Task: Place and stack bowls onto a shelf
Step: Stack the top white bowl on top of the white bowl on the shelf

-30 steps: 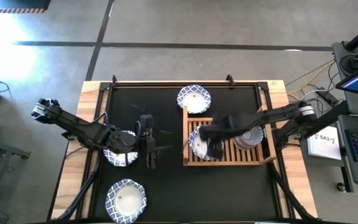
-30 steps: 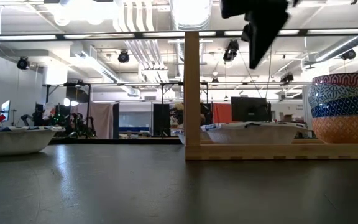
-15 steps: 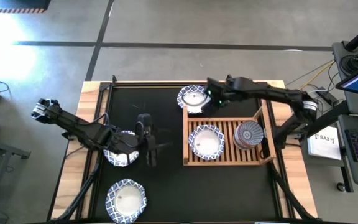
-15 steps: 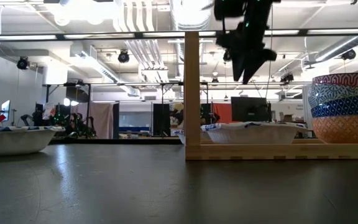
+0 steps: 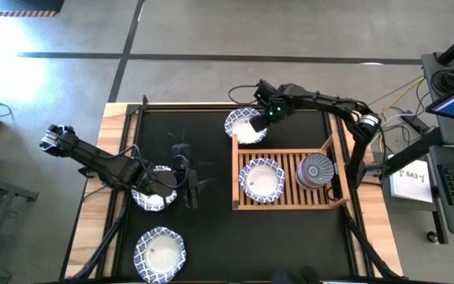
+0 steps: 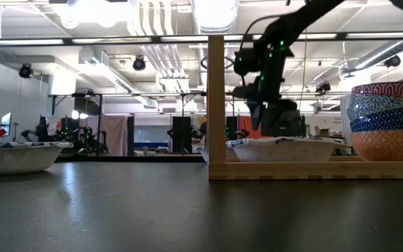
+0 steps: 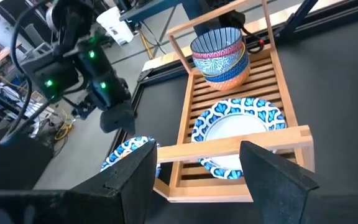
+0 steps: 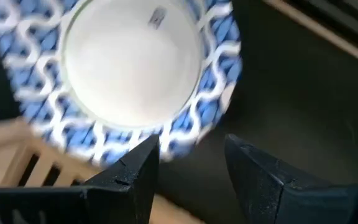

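shelf (image 5: 288, 203) holds one patterned bowl (image 5: 262, 180) and stacked small bowls (image 5: 317, 170).

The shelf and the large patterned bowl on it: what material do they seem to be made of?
The shelf: light unfinished-looking wood, with visible slats and a matte surface. The large patterned bowl: probably glazed ceramic, with a smooth white inside and a blue printed rim, though melamine cannot be ruled out.

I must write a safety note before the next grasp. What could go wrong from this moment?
1. The right gripper, jaws open, hovers over the blue-and-white patterned bowl lying close against the light-wood slatted shelf; descending, a jaw might strike the rail.
2. Carried over, this bowl could knock the stack of small coloured bowls.
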